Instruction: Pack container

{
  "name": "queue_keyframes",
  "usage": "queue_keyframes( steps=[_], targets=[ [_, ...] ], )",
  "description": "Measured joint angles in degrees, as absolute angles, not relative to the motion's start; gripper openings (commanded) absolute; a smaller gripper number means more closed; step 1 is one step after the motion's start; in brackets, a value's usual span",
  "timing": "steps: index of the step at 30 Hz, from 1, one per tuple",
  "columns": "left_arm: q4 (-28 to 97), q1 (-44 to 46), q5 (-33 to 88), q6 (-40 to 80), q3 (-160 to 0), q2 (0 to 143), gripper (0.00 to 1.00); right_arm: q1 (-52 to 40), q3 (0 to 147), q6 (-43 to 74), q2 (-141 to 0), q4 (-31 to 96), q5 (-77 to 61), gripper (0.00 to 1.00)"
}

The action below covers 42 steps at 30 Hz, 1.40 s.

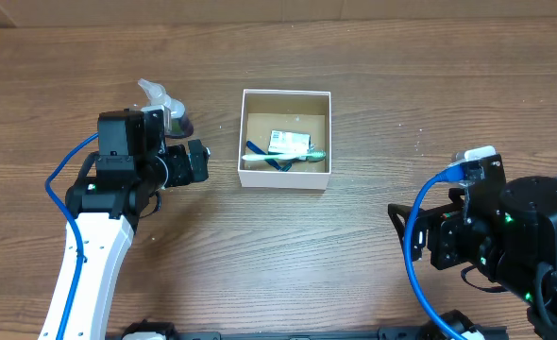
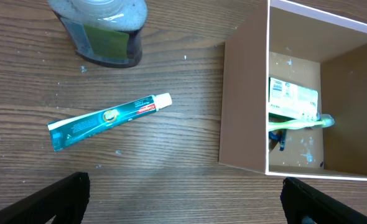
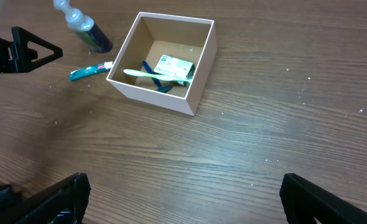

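Note:
The container (image 1: 284, 178) is a square white-walled box with a brown inside, at the table's middle. In it lie a green-and-white packet (image 1: 289, 143), a green toothbrush (image 1: 283, 158) and a blue item. My left gripper (image 1: 197, 161) is open and empty, just left of the box. In the left wrist view its fingers (image 2: 183, 205) frame bare table, with a teal toothpaste tube (image 2: 109, 116) ahead and the container's wall (image 2: 242, 106) to the right. My right gripper (image 1: 401, 229) is open and empty at the lower right; the right wrist view (image 3: 183, 199) shows the container (image 3: 152, 96) far ahead.
A spray bottle (image 1: 165, 104) with dark liquid stands left of the box, behind the left gripper. It also shows in the left wrist view (image 2: 102, 31) and the right wrist view (image 3: 87, 28). The toothpaste tube (image 3: 90, 70) lies between the bottle and the box.

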<state>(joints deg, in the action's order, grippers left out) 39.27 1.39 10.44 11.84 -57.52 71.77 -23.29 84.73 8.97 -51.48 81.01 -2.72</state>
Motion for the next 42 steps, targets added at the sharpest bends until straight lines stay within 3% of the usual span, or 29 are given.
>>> queue_keyframes(
  steps=[14, 28, 42],
  targets=[
    [40.97, 1.39, 10.44, 11.84, -57.52, 71.77, 1.00, -23.29, 84.73, 8.97, -51.48, 81.03, -2.72, 1.00],
    [52.10, 1.39, 10.44, 12.08, -57.54, 70.67, 1.00, -23.29, 84.73, 8.97, -51.48, 81.01, -2.72, 1.00],
    [52.40, 1.39, 10.46, 12.08, -57.54, 66.52, 1.00, -23.29, 84.73, 8.97, -51.48, 81.03, -2.68, 1.00]
  ],
)
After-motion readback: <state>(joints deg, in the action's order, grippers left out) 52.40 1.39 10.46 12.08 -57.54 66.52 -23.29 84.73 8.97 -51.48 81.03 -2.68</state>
